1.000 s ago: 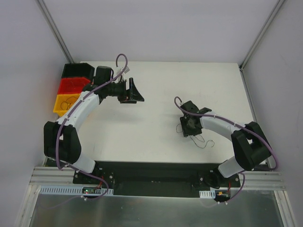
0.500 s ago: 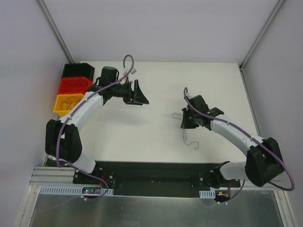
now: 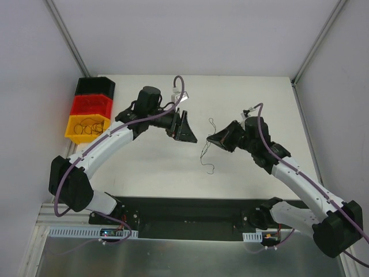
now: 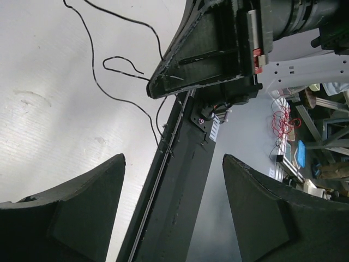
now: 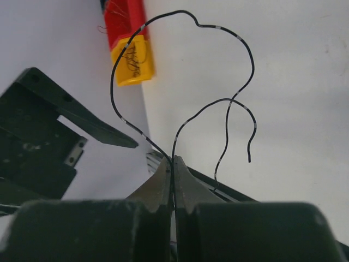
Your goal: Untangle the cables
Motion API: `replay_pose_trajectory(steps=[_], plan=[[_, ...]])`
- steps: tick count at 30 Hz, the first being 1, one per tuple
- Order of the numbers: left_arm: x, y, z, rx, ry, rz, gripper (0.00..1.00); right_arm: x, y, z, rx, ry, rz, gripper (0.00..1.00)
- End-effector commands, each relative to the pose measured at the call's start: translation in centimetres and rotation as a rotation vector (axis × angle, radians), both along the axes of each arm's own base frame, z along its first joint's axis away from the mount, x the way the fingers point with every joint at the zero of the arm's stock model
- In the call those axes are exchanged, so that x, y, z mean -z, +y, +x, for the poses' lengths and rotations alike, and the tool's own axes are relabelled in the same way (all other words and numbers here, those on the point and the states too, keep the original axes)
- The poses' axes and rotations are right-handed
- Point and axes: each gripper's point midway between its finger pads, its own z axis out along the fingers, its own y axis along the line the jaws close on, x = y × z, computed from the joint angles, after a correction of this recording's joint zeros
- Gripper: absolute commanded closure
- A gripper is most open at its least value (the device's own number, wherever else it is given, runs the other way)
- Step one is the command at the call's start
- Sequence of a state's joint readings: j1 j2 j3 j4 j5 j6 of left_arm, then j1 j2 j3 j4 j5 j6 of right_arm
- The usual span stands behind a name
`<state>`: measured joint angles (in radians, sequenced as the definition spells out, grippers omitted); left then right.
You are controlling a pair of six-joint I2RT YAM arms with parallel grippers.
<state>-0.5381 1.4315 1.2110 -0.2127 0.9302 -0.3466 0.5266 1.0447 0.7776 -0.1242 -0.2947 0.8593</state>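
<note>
Both arms are now reaching in over the middle of the worktop (image 3: 150, 170), where a second ago they were sitting further apart. The right arm is carrying its catch up off the surface.

At the far left corner three bins are standing in a row. The yellow bin (image 3: 79, 134) is holding a few thin coiled strands, and the red bin (image 3: 92, 104) beside it seems to have some too. That suggests part of the sorting is done.

The left fingers (image 4: 71, 218) are standing spread and empty, facing the right ones across a small gap. The right fingers (image 5: 163, 180) are pressing tight together, pinching the cables (image 5: 112, 73). These are dangling in the air above the centre of the worktop, just beside the left fingers.

The strands are still crossing once near their loose ends. What seems left is for the left fingers to take one strand and pull it free.
</note>
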Motion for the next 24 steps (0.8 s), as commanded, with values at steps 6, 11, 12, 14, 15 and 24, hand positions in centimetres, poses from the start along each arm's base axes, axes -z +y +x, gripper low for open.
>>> replay_pose_trajectory(steps=[6, 11, 12, 14, 15, 24], plan=[[0.3, -0.8, -0.9, 0.015, -0.128, 0.034, 0.27, -7.4, 3.6, 1.1, 0.093, 0.033, 0.335, 1.0], [0.2, -0.9, -1.3, 0.02, -0.163, 0.049, 0.34, -8.8, 4.8, 0.9, 0.069, -0.017, 0.371, 1.0], [0.3, -0.9, -1.3, 0.018, -0.165, 0.056, 0.35, -9.1, 5.0, 0.8, 0.065, -0.026, 0.382, 1.0], [0.6, -1.0, -1.3, 0.024, -0.174, 0.074, 0.48, -9.5, 5.3, 0.4, 0.058, -0.041, 0.386, 1.0], [0.7, -1.0, -1.4, 0.03, -0.176, 0.084, 0.53, -9.5, 5.3, 0.3, 0.058, -0.042, 0.384, 1.0], [0.5, -0.5, -1.9, 0.031, -0.274, 0.124, 1.0, -8.3, 3.2, -0.6, 0.069, -0.137, 0.288, 0.86]])
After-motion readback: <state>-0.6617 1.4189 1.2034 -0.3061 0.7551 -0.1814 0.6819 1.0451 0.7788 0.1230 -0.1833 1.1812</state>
